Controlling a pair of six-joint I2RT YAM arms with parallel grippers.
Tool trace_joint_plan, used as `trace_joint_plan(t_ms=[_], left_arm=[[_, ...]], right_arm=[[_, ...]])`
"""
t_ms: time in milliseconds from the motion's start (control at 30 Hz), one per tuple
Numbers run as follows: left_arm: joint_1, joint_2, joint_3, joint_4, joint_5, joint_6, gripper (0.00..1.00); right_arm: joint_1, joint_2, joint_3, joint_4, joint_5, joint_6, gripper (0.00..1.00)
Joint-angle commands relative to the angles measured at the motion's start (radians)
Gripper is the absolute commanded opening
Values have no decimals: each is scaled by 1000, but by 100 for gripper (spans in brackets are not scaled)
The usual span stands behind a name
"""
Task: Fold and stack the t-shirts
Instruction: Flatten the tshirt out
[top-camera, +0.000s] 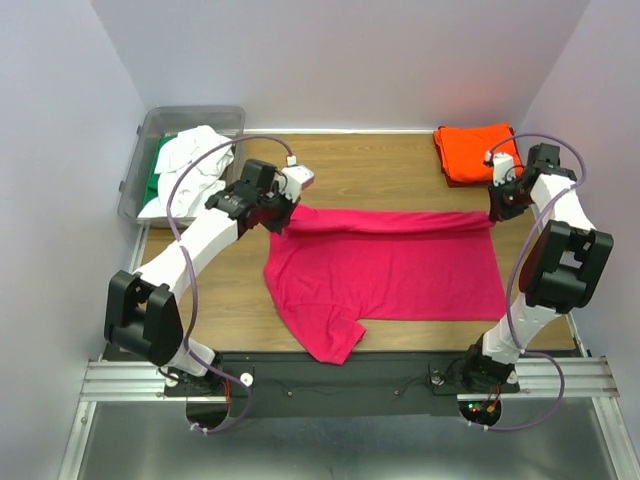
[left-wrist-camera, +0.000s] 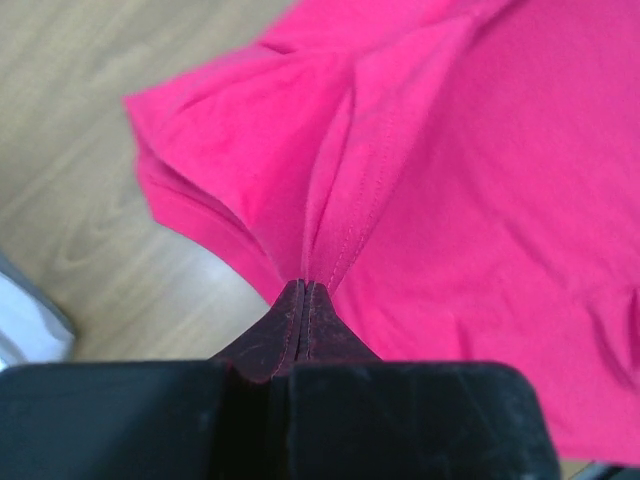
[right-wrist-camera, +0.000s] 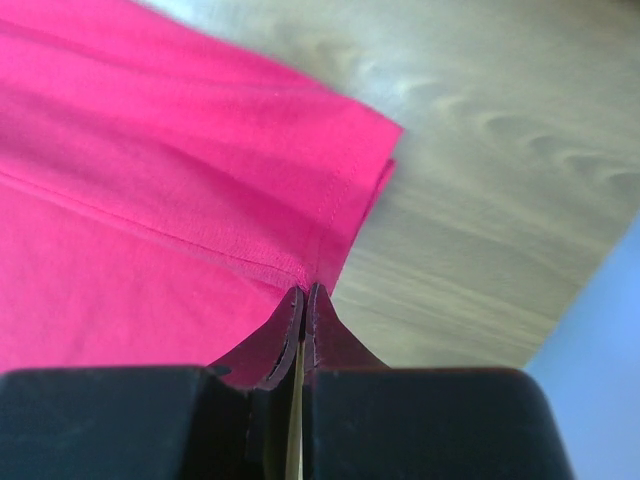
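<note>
A magenta-pink t-shirt (top-camera: 390, 265) lies spread on the wooden table, its far edge lifted and rolled over toward the front. My left gripper (top-camera: 285, 215) is shut on that edge at its left end; the left wrist view shows the hem (left-wrist-camera: 340, 200) pinched between the jaws of that gripper (left-wrist-camera: 303, 287). At the right end, my right gripper (top-camera: 497, 212) is shut on the shirt's corner (right-wrist-camera: 340, 190), seen pinched at its tips (right-wrist-camera: 305, 290). A folded orange-red t-shirt (top-camera: 478, 152) lies at the back right. White (top-camera: 195, 160) and green (top-camera: 152, 178) t-shirts fill the bin.
A clear grey plastic bin (top-camera: 140, 140) stands at the back left corner. Pale walls close in the table on three sides. Bare wood (top-camera: 380, 170) shows behind the pink shirt and at the front left (top-camera: 225, 300).
</note>
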Motion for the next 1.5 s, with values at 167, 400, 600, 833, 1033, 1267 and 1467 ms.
trace_joint_plan(t_ms=[167, 400, 600, 833, 1033, 1267, 1467], left_arm=[[-107, 4, -107, -83, -26, 56, 0], [-89, 21, -47, -215, 80, 197, 36], [106, 174, 273, -298, 198, 222, 48], [175, 398, 485, -158, 132, 109, 48], [195, 547, 568, -138, 175, 64, 43], [241, 581, 496, -98, 147, 39, 36], [243, 610, 454, -112, 123, 67, 38]], right_arm=[[-4, -5, -108, 1, 31, -89, 1], [-7, -31, -122, -14, 57, -112, 24], [-40, 17, 74, -106, -33, -74, 51], [-33, 189, 265, -130, -119, 52, 43], [0, 281, 297, -93, -124, 118, 34], [46, 334, 243, -18, -66, 151, 27], [56, 353, 204, 19, -4, 153, 25]])
